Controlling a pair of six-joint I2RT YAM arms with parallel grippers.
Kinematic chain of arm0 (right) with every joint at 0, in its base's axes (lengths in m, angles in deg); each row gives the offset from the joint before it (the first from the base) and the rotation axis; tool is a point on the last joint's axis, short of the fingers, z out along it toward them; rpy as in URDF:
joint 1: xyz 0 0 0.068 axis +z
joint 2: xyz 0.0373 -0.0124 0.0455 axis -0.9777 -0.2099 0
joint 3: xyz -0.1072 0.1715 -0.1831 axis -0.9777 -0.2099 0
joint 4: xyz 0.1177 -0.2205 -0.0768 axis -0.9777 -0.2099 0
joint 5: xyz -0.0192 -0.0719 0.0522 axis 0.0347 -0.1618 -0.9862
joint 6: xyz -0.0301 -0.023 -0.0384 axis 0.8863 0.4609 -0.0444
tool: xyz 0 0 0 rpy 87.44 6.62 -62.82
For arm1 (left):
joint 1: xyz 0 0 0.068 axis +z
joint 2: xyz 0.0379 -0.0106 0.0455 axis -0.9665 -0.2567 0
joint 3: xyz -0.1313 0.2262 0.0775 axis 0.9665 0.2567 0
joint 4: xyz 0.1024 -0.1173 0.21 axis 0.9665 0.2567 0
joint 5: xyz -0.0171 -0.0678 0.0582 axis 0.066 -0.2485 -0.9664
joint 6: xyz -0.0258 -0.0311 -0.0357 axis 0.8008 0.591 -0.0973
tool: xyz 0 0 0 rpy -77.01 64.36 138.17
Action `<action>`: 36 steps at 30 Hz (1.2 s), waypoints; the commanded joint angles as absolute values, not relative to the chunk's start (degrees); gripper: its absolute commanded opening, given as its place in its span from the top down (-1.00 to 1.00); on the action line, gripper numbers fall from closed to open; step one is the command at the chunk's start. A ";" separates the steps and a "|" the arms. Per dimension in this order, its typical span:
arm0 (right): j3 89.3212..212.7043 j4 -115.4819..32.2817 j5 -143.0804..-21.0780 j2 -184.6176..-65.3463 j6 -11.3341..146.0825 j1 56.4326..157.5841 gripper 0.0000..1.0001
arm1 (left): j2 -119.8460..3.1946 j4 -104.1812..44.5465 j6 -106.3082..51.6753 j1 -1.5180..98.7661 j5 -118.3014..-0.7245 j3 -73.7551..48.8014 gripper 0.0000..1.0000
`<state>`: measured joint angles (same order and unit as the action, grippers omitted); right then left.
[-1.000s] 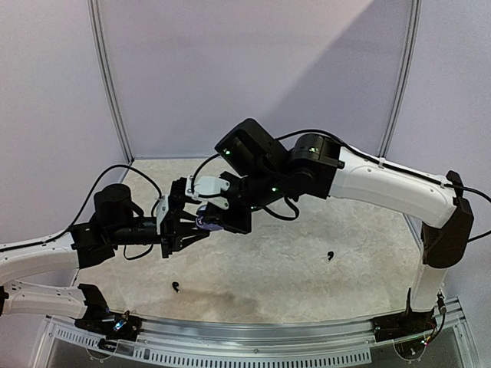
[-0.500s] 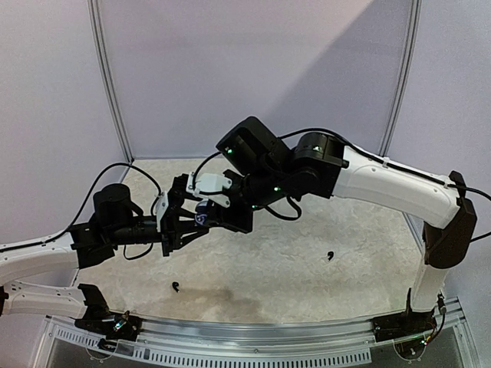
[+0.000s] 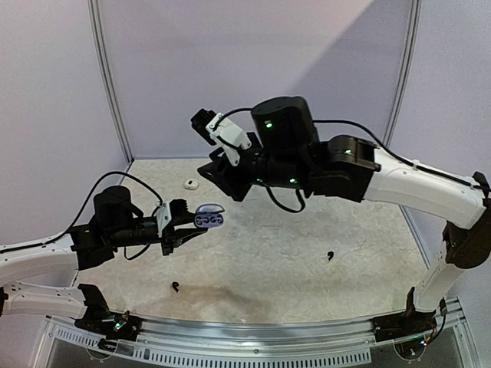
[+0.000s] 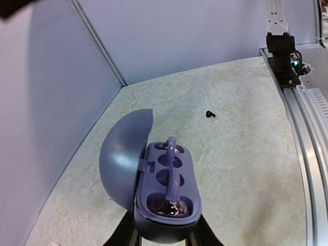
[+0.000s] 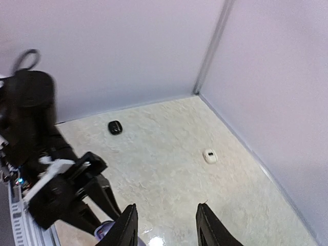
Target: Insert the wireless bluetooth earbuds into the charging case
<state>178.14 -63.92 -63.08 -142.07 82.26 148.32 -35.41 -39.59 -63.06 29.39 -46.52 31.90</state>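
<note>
My left gripper [image 3: 178,222] is shut on an open lavender charging case [image 3: 208,218] and holds it above the table. In the left wrist view the case [image 4: 169,179] lies face up with its lid [image 4: 123,154] swung left. Two pale stemmed earbuds sit in it, one at the far end [image 4: 171,145] and one at the near end [image 4: 171,197]. My right gripper [image 3: 222,175] is open and empty, raised above and behind the case; its fingers [image 5: 129,225] stand wide apart. Black earbuds lie on the table at the front left [image 3: 176,287] and at the right [image 3: 330,255].
A small white case [image 3: 189,183] lies near the back left wall; it also shows in the right wrist view [image 5: 209,155], with a small black case [image 5: 115,127] farther off. One black earbud [image 4: 210,114] shows beyond the held case. Walls close the back and sides.
My right arm has lifted up and back from the case, and its gripper now stands open above it. The case shows uncovered. My left gripper has stayed in place.
</note>
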 commanded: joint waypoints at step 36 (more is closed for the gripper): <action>161.89 -65.63 -49.50 -141.72 58.07 153.04 0.14 | -41.02 -37.73 -69.48 29.56 -52.82 25.17 1.00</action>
<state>167.19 -61.50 -51.70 -145.44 66.11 151.07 -40.72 -36.34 -74.32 28.47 -50.98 26.81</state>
